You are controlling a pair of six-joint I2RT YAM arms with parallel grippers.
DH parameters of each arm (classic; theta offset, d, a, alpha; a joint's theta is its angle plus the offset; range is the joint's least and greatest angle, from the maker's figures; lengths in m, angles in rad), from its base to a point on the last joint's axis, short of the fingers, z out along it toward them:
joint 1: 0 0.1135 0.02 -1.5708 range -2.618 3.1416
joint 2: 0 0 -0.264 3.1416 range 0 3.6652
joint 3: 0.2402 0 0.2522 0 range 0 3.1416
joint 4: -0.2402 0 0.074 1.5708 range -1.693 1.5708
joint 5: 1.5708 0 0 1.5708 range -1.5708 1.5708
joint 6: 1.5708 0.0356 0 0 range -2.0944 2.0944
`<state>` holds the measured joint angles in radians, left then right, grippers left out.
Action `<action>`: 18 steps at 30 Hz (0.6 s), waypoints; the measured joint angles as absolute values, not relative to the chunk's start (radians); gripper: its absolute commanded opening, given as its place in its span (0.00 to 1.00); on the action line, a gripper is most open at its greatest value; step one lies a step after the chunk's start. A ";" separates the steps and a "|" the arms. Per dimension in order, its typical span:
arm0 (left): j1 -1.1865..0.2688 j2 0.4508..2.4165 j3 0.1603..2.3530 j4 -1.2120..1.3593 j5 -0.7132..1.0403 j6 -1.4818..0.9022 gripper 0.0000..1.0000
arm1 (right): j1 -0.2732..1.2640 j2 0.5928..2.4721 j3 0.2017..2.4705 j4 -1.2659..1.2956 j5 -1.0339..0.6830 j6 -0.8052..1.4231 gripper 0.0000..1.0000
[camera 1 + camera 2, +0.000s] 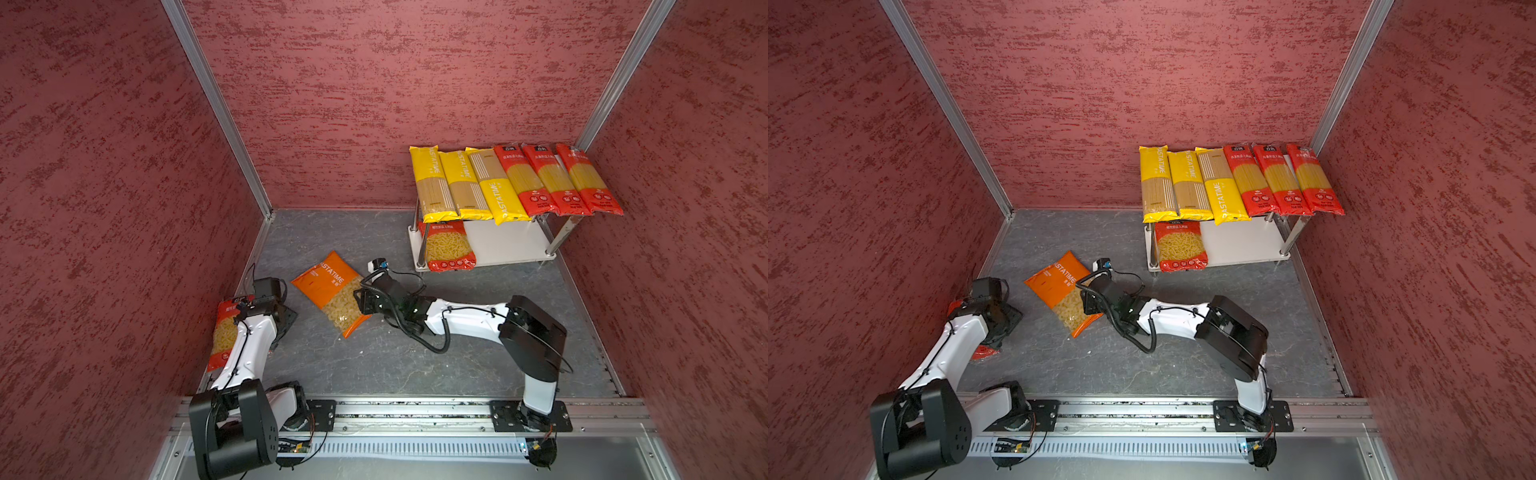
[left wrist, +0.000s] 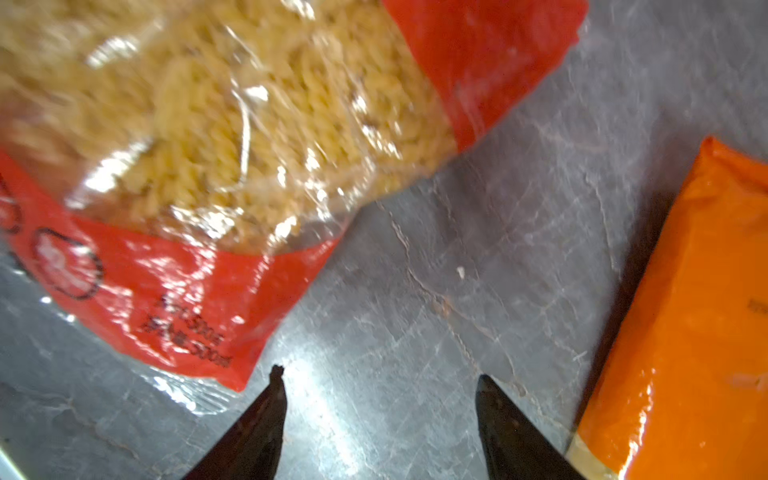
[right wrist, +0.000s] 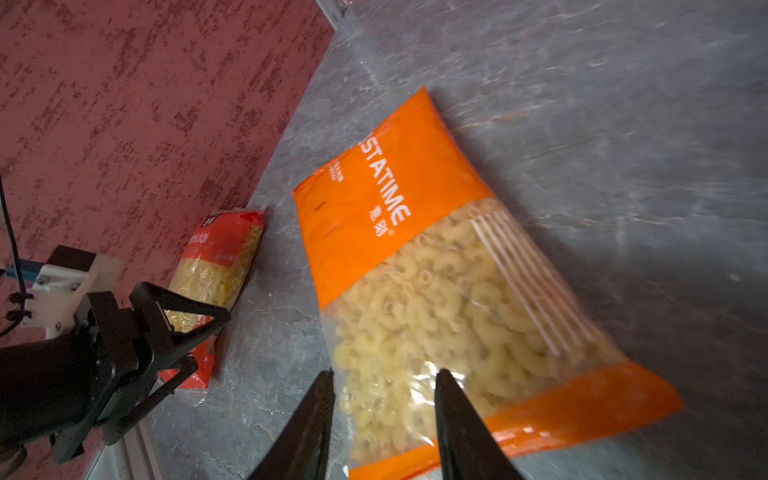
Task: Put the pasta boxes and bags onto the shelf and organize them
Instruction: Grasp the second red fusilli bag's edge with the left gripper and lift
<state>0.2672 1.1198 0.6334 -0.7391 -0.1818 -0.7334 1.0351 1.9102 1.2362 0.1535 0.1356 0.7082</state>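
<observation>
The shelf (image 1: pixel 507 243) stands in the back right corner of the surface (image 1: pixel 415 357). Top tier: three yellow spaghetti packs (image 1: pixel 432 183) (image 1: pixel 463 185) (image 1: pixel 496 187) on the left part and three red spaghetti packs (image 1: pixel 521 178) (image 1: pixel 552 178) (image 1: pixel 586 178) on the right part. All six lie side by side, lengthwise front to back, with front ends over the front edge. The third yellow one is turned end for end and sticks out furthest. Lower tier: the shelved red pack (image 1: pixel 449 247) of short pasta lies flat at the left end, its front end over the edge.

Two packs are off the shelf, on the surface. The orange pack (image 1: pixel 330 293) lies flat left of centre and skewed, orange end toward the back left corner, clear end toward the front. The loose red pack (image 1: pixel 224 332) lies along the left edge near the left wall, partly under the left arm.

On the left gripper (image 2: pixel 379 372) the jaws are wide, with only bare surface between the tips and nothing held. It is low over the surface, with the loose red pack and the orange pack each near a tip.

The right gripper (image 3: pixel 385 374) is at the orange pack's right side. Its jaws are partly apart, tips at the clear macaroni end near the orange bottom band. They do not pinch the pack but just hang over it. In both top views the pack looks flat on the surface.
</observation>
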 measured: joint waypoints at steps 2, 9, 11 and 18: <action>0.291 1.143 0.672 -0.752 -0.204 -0.694 0.75 | 1.044 1.946 1.269 0.154 0.102 0.705 0.42; 0.201 1.320 0.824 -0.755 -0.296 -0.554 0.80 | 1.052 1.950 1.245 0.175 0.064 0.698 0.42; 0.217 1.338 0.832 -0.763 -0.317 -0.512 0.80 | 1.050 1.934 1.201 0.186 0.062 0.690 0.42; 0.223 1.431 0.912 -0.783 -0.413 -0.358 0.81 | 1.011 1.834 1.020 0.218 0.051 0.675 0.42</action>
<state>0.2226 1.4311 0.9115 -0.7830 -0.4129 -0.3576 1.0107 1.8339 1.0199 0.2184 0.0509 0.6754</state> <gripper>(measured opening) 0.807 0.421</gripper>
